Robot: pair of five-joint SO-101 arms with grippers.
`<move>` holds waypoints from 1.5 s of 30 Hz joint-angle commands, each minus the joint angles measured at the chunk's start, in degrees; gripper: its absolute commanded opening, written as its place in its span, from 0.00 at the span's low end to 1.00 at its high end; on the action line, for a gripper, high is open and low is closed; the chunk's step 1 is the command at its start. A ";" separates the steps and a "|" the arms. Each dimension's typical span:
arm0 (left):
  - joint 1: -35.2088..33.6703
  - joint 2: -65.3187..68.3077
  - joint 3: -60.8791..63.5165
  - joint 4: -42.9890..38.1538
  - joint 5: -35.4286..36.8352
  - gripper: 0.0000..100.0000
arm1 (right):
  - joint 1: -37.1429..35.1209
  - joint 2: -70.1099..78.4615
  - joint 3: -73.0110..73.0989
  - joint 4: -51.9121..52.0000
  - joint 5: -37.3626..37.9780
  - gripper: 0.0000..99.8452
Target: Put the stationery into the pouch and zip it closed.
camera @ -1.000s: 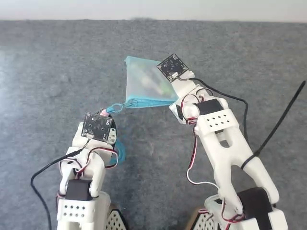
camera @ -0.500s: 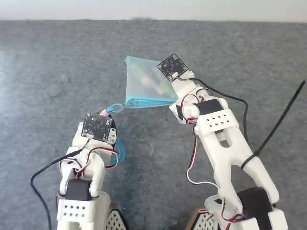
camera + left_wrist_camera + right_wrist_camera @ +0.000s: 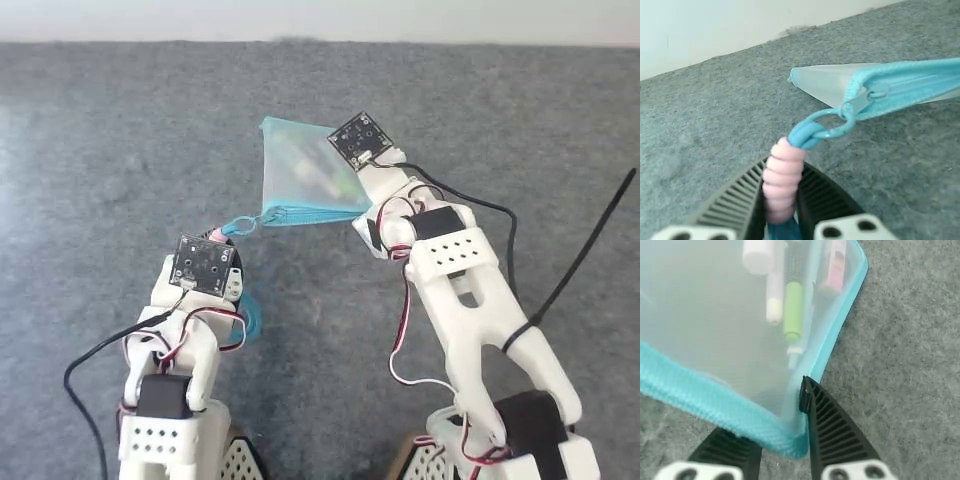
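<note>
Below everything, a grey carpeted table (image 3: 100, 150), with two white arms side by side on it. Near the table's middle, stretched from one gripper to the other, a translucent blue pouch (image 3: 300, 180). Pinched at one corner by the right gripper (image 3: 775, 415), jaws narrow, one on each face of the pouch at the end of the blue zip (image 3: 912, 80). Visible through the pouch wall: a white pen (image 3: 774, 290), a green marker (image 3: 793, 310) and a pink item (image 3: 832, 265). At the other end, the left gripper (image 3: 781, 172), jaws clamped on a pink ribbed pull (image 3: 782, 160). Looped onto that, a blue ring (image 3: 827, 125). Hooked through the ring, the slider (image 3: 875, 92), at the zip's end nearest the left gripper.
</note>
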 commanded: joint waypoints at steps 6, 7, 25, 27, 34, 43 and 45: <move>-0.18 -0.88 -1.27 -2.20 1.76 0.01 | 0.92 0.40 0.44 1.19 -3.60 0.01; -0.18 -0.88 -1.27 -2.20 1.76 0.01 | 0.92 0.40 0.53 1.19 -3.52 0.01; -0.18 -0.88 -1.27 -2.20 1.76 0.01 | 0.92 0.57 0.53 1.19 -3.78 0.01; -0.18 -0.88 -1.27 -2.20 1.76 0.01 | 0.92 0.57 0.53 1.19 -3.87 0.01; -0.18 -0.88 -1.27 -2.20 1.76 0.01 | 0.92 0.57 0.53 1.19 -3.87 0.01; -0.18 -0.88 -1.27 -2.11 1.76 0.01 | 0.92 0.48 0.53 1.19 -3.96 0.01; -0.18 -0.88 -1.27 -2.11 1.76 0.01 | 0.92 0.31 0.97 1.19 -3.96 0.01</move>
